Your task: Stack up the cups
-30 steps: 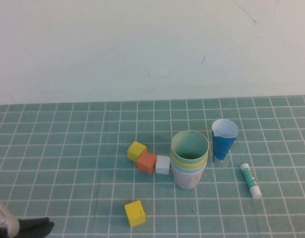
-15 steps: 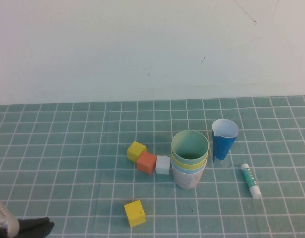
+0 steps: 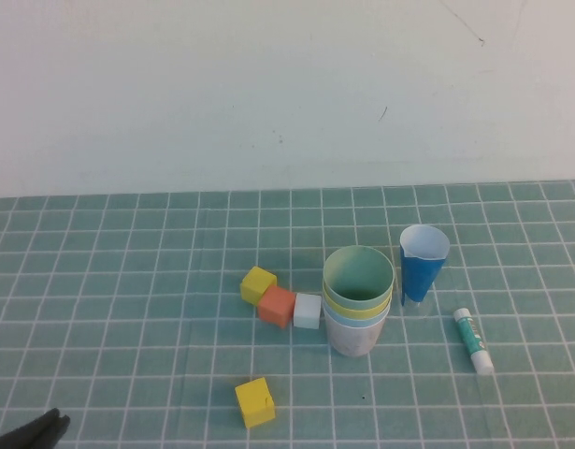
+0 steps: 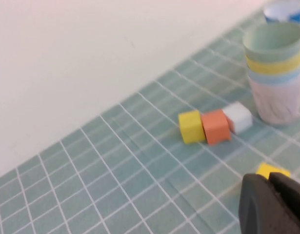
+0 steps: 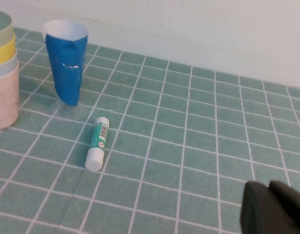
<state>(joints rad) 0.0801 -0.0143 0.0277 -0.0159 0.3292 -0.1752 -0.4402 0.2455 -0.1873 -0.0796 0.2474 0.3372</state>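
Sage-green cup [image 3: 359, 275] tops my nested stack: yellow [image 3: 358, 304], blue [image 3: 357, 320], pink [image 3: 353, 339] beneath | stack upright, white cube [image 3: 308, 311] touching its left, dark-blue cup [image 3: 423, 264] just right | my left gripper [image 3: 30, 432] clenched, empty, near-left of stack | my right gripper [image 5: 274, 209] clenched, empty, right of glue stick [image 3: 473, 340]

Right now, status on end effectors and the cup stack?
Left end effector shut, empty, near left corner. Right end effector shut, empty, off right. Cups nested in one stack, sage green on top. White cube beside stack.
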